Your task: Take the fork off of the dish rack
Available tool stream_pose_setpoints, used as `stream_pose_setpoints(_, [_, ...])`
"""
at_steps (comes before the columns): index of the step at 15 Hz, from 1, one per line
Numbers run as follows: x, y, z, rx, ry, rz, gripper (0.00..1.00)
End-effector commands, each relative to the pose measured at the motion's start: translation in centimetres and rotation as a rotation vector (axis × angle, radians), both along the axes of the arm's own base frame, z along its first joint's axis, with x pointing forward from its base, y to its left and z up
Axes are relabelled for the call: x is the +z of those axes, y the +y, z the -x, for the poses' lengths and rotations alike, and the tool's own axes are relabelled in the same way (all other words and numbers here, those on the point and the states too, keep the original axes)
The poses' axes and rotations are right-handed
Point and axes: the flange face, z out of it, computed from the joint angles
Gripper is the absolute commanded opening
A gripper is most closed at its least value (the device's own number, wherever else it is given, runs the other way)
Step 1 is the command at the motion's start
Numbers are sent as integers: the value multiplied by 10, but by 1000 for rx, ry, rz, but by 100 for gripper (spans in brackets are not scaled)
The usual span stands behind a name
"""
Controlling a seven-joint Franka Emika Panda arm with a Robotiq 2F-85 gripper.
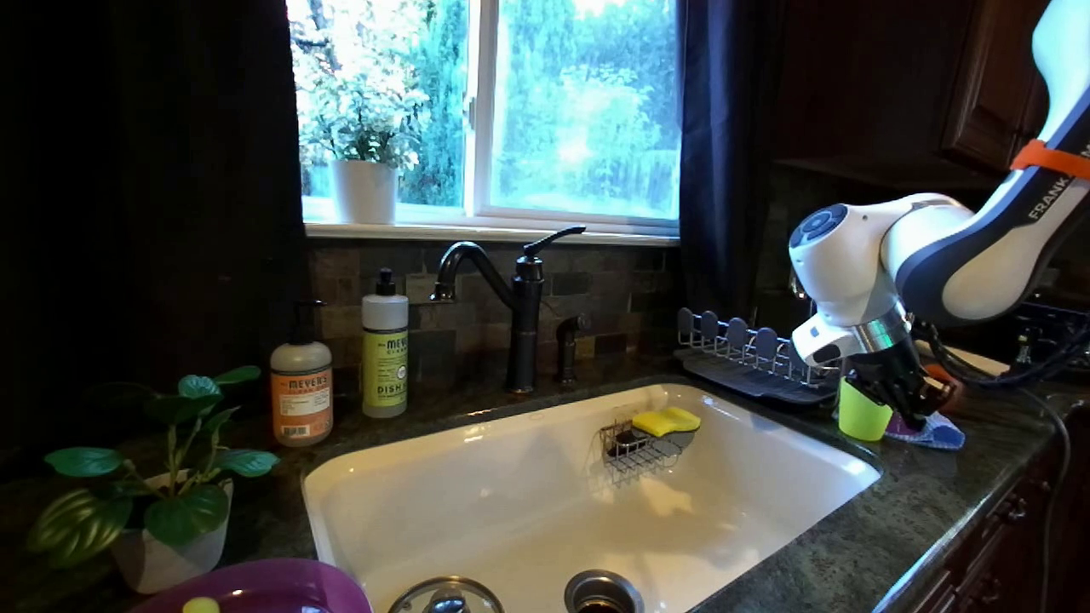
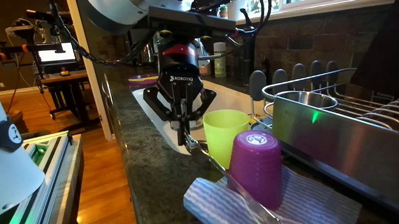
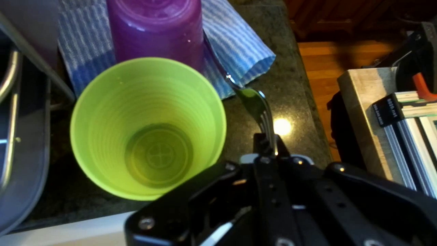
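Nearest the wrist camera, my tool point(image 3: 270, 145) is clenched on the tine end of one fork point(image 3: 252, 101). I count two cups on the bench point(image 2: 150, 174): one green cup point(image 2: 221, 139), mouth up, and one purple cup point(image 2: 257, 172) just beside it, upside down on one striped cloth point(image 2: 311, 192). One dish rack point(image 2: 351, 156) stands just beside the green cup, wall side; well apart from it, across one sink point(image 1: 477, 511), are two pump bottles point(image 1: 386, 362). My arm point(image 1: 962, 255) reaches down from above, the tool pointing at the bench near the green cup, opposite the dish rack. The fork is off the dish rack, slanting down past the green cup, handle over the cloth. Whether the handle touches the cloth I can't tell; the purple cup hides its end in the wrist view, and in an exterior view the cloth's near edge is cut off.
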Motion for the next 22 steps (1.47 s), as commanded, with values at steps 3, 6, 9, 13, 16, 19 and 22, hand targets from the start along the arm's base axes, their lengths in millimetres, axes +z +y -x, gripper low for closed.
stream_pose_setpoints(3, [-6,-10,8,21,57,73,1])
stream_pose_setpoints(6, [-8,-17,13,11,85,95,1])
stream_pose_setpoints(9, [-13,-16,16,-1,91,64,1])
stream_pose_setpoints(13, [-21,-14,20,3,116,61,1])
stream_pose_setpoints(16, [-25,-15,21,0,123,62,25])
stream_pose_setpoints(19, [-27,-15,21,-3,124,61,20])
stream_pose_setpoints(22, [-28,-14,20,-9,120,59,47])
